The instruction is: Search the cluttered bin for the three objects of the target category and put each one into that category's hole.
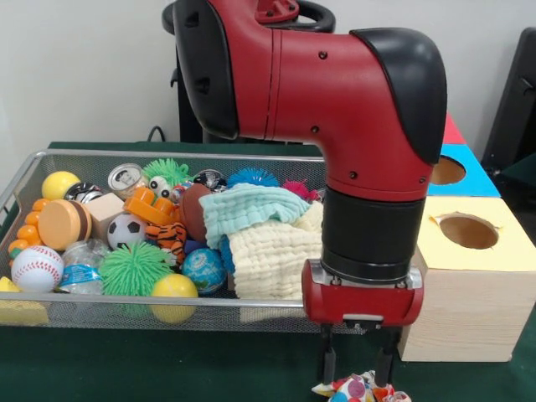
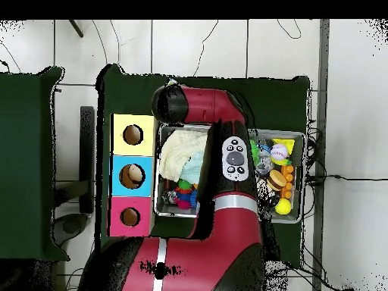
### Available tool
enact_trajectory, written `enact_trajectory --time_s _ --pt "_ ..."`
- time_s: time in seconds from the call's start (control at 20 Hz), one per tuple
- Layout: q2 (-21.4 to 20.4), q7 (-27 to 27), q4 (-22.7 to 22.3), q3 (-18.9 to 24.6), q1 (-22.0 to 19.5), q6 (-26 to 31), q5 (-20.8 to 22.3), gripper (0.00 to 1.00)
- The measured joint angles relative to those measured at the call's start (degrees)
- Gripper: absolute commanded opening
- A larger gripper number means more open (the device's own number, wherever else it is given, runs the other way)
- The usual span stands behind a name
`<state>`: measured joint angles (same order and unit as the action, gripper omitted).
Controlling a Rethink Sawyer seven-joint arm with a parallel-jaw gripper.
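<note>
Front view: my gripper [image 1: 358, 368] hangs low over the green table [image 1: 126, 368], in front of the wire bin [image 1: 100, 311] and left of the wooden box [image 1: 469, 310]. Its two black fingers [image 1: 327, 362] stand apart, straddling a crumpled multicoloured dotted cloth [image 1: 360, 390] on the table at the picture's near edge; I cannot tell whether they touch it. The bin holds a teal cloth [image 1: 243, 208] over a cream waffle cloth [image 1: 272, 260], a baseball [image 1: 36, 268], a soccer ball [image 1: 126, 230], a green spiky ball [image 1: 134, 270], a yellow ball [image 1: 174, 289] and a can [image 1: 126, 178]. No label is legible. The box top shows a yellow panel with a round hole [image 1: 469, 230].

Overhead view: my arm [image 2: 227, 197] crosses the bin [image 2: 299, 216]. Three holes sit in yellow [image 2: 132, 135], blue [image 2: 132, 176] and pink [image 2: 130, 217] panels.
</note>
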<state>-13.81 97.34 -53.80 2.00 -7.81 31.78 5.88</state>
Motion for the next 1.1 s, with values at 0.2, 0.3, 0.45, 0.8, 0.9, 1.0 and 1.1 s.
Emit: enact_trajectory --time_s 0.2,0.3,0.45,0.8,0.9,1.0,1.1 --pt "0.01 0.0 0.76 0.1 0.04 0.0 -0.38 1.0" --pt "0.06 0.0 0.98 0.12 0.04 0.01 -0.48 1.0" --pt "0.82 0.0 2.41 0.12 0.04 0.01 -0.61 1.0" --pt "3.08 0.0 4.89 0.13 0.14 0.13 -0.82 1.0" --pt "4.24 0.0 5.98 0.13 0.31 0.88 -0.82 1.0" --pt "5.0 0.0 6.6 0.13 0.47 1.79 -0.84 1.0" --pt "5.8 0.0 7.1 0.13 0.64 3.05 -0.84 1.0"
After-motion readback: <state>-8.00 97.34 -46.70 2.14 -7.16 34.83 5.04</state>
